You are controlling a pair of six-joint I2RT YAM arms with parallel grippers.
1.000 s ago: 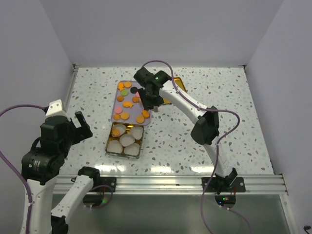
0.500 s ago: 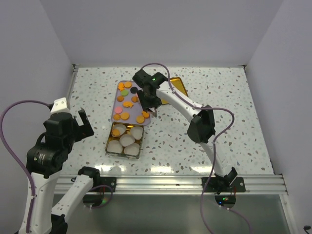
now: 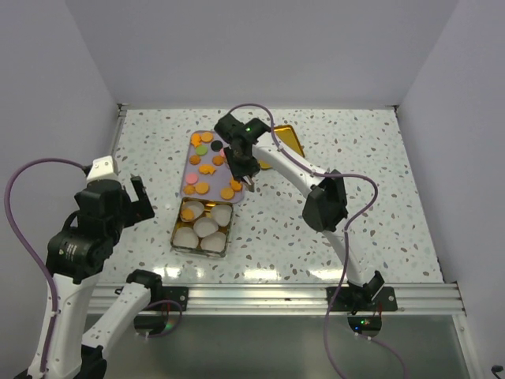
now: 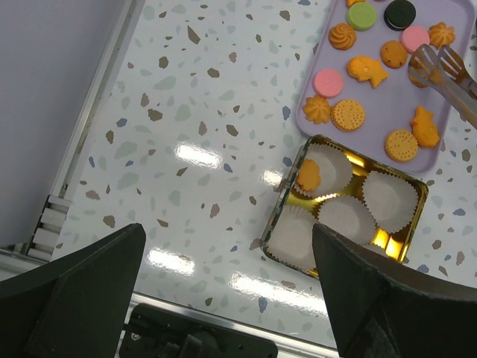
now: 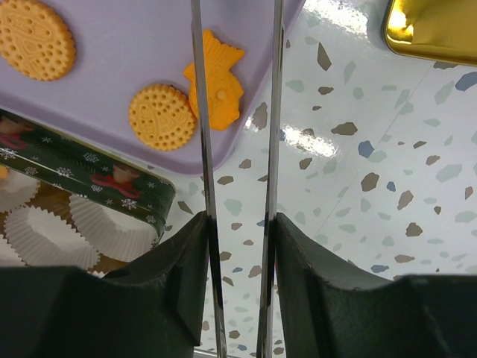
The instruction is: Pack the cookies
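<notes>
The cookies (image 3: 207, 164) lie spread on a lavender tray (image 3: 192, 148); most are orange, a few pink, green or black. One orange cookie (image 4: 308, 175) sits in a paper cup of the gold tin (image 3: 176, 238). My right gripper (image 3: 240, 158) is shut on metal tongs (image 5: 273, 112), which reach over the tray's right side. A fish-shaped cookie (image 5: 216, 88) lies on the tray between the tong blades. The tong tips (image 4: 426, 66) stand at an orange cookie; I cannot tell whether they pinch it. My left gripper (image 3: 131, 202) hangs open and empty, left of the tin.
White paper cups (image 4: 390, 195) fill the tin, whose side is green with a Christmas print (image 5: 82, 165). A gold lid (image 3: 287, 140) lies right of the tray. A metal rail (image 3: 268, 297) runs along the near table edge.
The tong blades have drawn closer together as my right gripper narrowed on them. The right wrist shifted slightly left over the tray. My left arm moved only slightly, staying open.
</notes>
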